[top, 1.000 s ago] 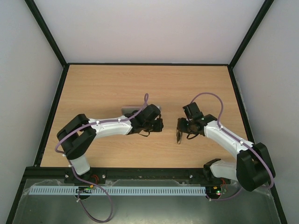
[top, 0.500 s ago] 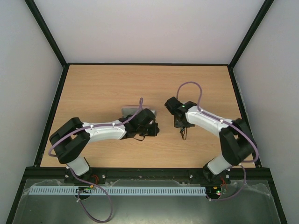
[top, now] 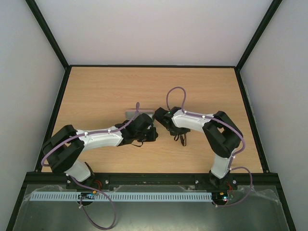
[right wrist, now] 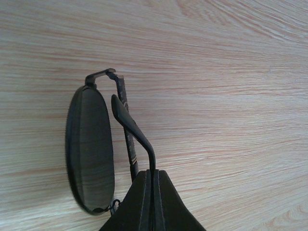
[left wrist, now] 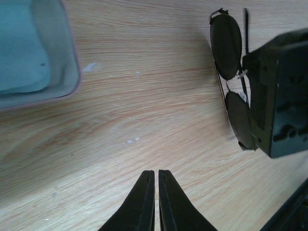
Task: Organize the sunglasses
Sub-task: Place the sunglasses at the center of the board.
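The sunglasses point(right wrist: 90, 149) are held in the right pincer point(right wrist: 153, 182), which is closed on one thin black arm of the frame. That grip is probably chosen so that the dark lenses are left untouched. The glasses are found near the middle of the table point(right wrist: 226, 72), to the right of the open case point(left wrist: 73, 72). Whether the lenses rest on the wood cannot be told. The frame appears to be folded and is carried edge-on, most likely so that it can be laid lengthwise in the case. A light blue cloth point(left wrist: 19, 53) is seen lying inside the case, presumably as padding. The left pincer point(left wrist: 156, 183) is closed on nothing and is held low over the table near both things. It is judged to be placed there for steadying the case.
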Robot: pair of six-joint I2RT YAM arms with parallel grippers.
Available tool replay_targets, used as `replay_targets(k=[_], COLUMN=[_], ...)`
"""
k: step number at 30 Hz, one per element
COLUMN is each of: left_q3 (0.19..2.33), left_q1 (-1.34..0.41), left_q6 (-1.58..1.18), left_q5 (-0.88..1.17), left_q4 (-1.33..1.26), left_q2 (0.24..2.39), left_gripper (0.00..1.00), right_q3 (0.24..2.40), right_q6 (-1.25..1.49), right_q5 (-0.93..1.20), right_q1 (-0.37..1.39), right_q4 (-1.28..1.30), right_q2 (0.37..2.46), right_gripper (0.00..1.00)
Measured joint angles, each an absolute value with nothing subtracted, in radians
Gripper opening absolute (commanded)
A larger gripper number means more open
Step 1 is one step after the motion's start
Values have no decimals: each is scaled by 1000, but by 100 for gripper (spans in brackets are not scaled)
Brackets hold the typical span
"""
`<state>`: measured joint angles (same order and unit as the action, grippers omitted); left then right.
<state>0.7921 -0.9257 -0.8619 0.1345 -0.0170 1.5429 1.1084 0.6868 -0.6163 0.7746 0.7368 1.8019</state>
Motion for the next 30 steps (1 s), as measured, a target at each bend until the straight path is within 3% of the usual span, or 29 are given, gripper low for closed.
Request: replay_targets(k=[8,15,17,19,20,30], left_q3=[778,779,779,778,778,757], left_q1=[-916,-916,-916,-915,-915,-843], left_q6=[-863,-859,-857,-856,-856,-833], left_q5=[126,126,125,122,121,97], left_q4=[-18,-16,-13,-7,-2,107], left_q2=[1537,1513,1499,1483,1472,1288], left_gripper=[7,7,7,7,7,15], right_q3=[1119,1119,1116,1098,1081,912], right_q6=[720,709,696,683,673,601], right_q5=[-624,-575,-536,-491,-465,-271], right_q1=[822,824,824,822,814,643], right_q4=[760,752,730,690,666,523], right_q2=[1791,1654,1611,1575,1559,1505], right_gripper=[22,30,26,13,11,19])
